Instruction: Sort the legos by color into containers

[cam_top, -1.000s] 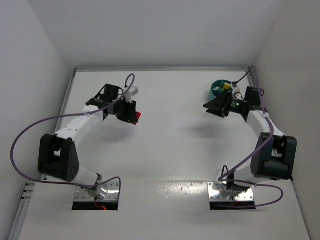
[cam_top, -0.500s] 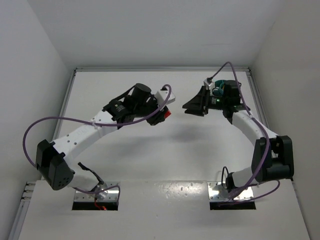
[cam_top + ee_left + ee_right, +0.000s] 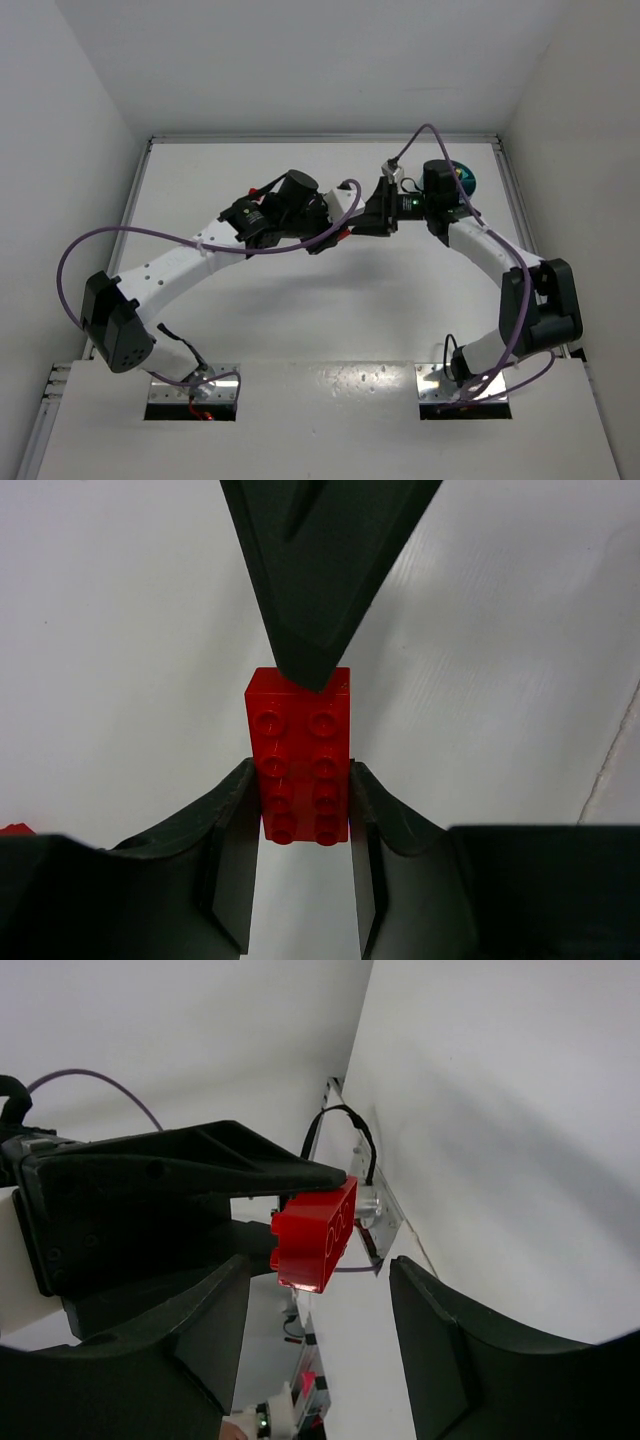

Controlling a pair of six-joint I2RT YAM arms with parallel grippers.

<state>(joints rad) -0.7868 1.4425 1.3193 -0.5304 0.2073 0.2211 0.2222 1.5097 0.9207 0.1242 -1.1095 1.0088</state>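
A red lego (image 3: 300, 720), a two-by-four studded brick, is clamped by its long sides between the fingers of my left gripper (image 3: 300, 772), above the white table. In the top view the left gripper (image 3: 338, 228) and right gripper (image 3: 368, 218) meet nose to nose mid-table. My right gripper (image 3: 318, 1262) is open, and the red lego (image 3: 315, 1235) hangs at the mouth of its jaws. One right finger (image 3: 315, 570) overlaps the brick's far end; I cannot tell whether it touches. The teal container (image 3: 464, 178) sits behind the right wrist, mostly hidden.
White walls close in the table on the left, back and right. Purple cables (image 3: 100, 250) loop off both arms. A sliver of something red (image 3: 12, 830) shows at the left edge of the left wrist view. The arm bases' metal plates (image 3: 465, 385) lie at the near edge.
Both arms swung in to the middle: the left carried the red lego rightward, the right left the teal container and moved left to face it, jaws slightly wider.
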